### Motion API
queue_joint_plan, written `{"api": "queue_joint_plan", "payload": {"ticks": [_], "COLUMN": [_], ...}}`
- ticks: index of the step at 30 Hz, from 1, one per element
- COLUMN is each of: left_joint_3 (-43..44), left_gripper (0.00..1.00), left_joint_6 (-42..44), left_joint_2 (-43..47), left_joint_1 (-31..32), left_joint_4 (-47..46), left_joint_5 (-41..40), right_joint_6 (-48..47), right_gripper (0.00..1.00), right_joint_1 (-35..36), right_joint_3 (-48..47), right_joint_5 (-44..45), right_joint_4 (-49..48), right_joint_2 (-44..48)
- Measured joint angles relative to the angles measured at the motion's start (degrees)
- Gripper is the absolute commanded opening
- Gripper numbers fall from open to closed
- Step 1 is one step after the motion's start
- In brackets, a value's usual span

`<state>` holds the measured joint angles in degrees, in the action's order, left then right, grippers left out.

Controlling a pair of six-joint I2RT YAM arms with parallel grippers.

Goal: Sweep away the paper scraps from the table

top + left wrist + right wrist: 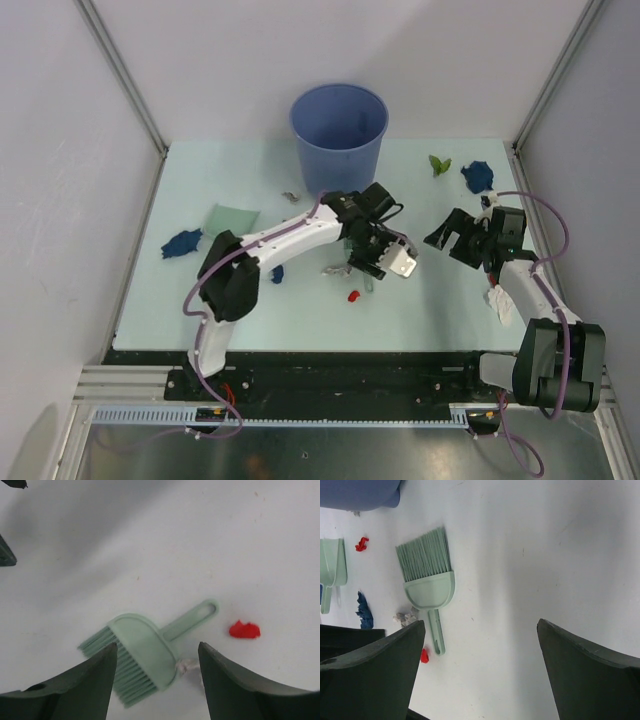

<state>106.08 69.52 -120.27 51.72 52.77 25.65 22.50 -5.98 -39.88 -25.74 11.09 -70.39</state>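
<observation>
Nearest me on the right, a white scrap lies on the table against the right forearm, and a red scrap sits near the middle. Just past it my left gripper hovers over the mint-green brush, which lies flat on the table. Its fingers are parted well above the brush head and hold nothing. A grey scrap lies by the brush, and a small dark blue scrap lies further left. To the right, my right gripper is spread wide and empty above the table. Out left are a larger dark blue scrap and the dustpan. Farthest stands the blue bucket, with a green scrap and a far dark blue scrap to its right.
</observation>
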Motion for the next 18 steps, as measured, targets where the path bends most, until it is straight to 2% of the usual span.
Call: {"api": "queue_joint_plan", "payload": {"ticks": [3, 7, 18], "left_joint_3": [-4.0, -8.6, -11.9], "left_gripper": [0.73, 0.74, 0.73], "left_joint_6": [8.6, 18.3, 30.0], "left_joint_2": [4.2, 4.8, 2.9], "left_joint_1": [-1.0, -1.9, -1.5], "left_joint_4": [-0.2, 0.2, 1.0], "left_joint_5": [-1.6, -3.1, -5.8], "right_joint_6": [-0.4, -0.6, -3.1], "right_gripper": [1.00, 0.99, 1.00], "right_joint_1": [0.0, -0.2, -1.3], "right_joint_3": [0.0, 0.0, 0.0], "right_joint_5": [-0.2, -0.7, -1.1], "right_joint_4": [0.3, 0.8, 3.9], "right_joint_2": [0.0, 0.0, 3.6]}}
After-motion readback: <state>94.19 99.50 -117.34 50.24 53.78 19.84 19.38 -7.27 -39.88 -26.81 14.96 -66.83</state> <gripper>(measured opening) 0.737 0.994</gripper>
